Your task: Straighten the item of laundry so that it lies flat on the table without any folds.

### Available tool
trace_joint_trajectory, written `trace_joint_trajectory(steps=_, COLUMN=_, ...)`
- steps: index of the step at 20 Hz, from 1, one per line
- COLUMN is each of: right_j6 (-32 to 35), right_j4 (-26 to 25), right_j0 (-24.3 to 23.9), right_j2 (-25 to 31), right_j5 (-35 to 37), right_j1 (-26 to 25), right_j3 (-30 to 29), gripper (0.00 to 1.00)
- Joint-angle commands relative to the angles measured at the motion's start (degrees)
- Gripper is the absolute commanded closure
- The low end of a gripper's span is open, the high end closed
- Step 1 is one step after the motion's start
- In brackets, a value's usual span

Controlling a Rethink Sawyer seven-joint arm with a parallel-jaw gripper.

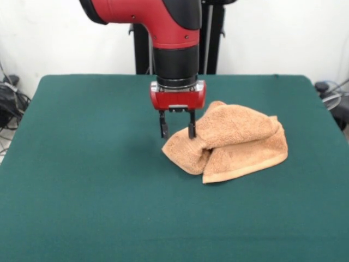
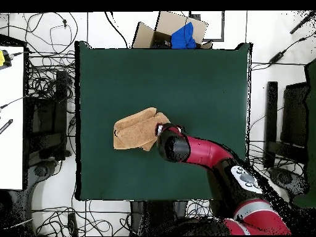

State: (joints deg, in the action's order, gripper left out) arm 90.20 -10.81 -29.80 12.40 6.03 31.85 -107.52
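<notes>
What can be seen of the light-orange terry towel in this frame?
The light-orange terry-cloth towel lies bunched and folded over itself in thick rolls, not flat, with a hemmed border along its near edge. It rests on the dark green cloth table, right of centre in the front view. The red and black arm's gripper stands open at its left end, one finger against the cloth.

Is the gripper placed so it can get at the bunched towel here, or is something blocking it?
Probably yes. The open gripper hangs right at the edge of the folded towel, and nothing else lies on the table between them.
</notes>
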Motion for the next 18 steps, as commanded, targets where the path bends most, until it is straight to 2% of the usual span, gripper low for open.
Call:
trace_joint_trajectory(steps=1, right_j6=1.25, right_j4=-3.06, right_j0=-1.3, right_j2=5.75, right_j5=7.53, right_j1=1.3, right_j3=-3.55, gripper=0.0)
trace_joint_trajectory(steps=4, right_j6=1.18, right_j4=-3.04, right_j0=-1.67, right_j2=6.06, right_j5=8.15, right_j1=2.01, right_j3=-4.12, gripper=0.0)
trace_joint_trajectory(steps=18, right_j6=3.78, right_j4=-4.17, right_j0=1.24, right_j2=4.26, right_j5=3.0, right_j1=-2.55, right_j3=-1.91, gripper=0.0)
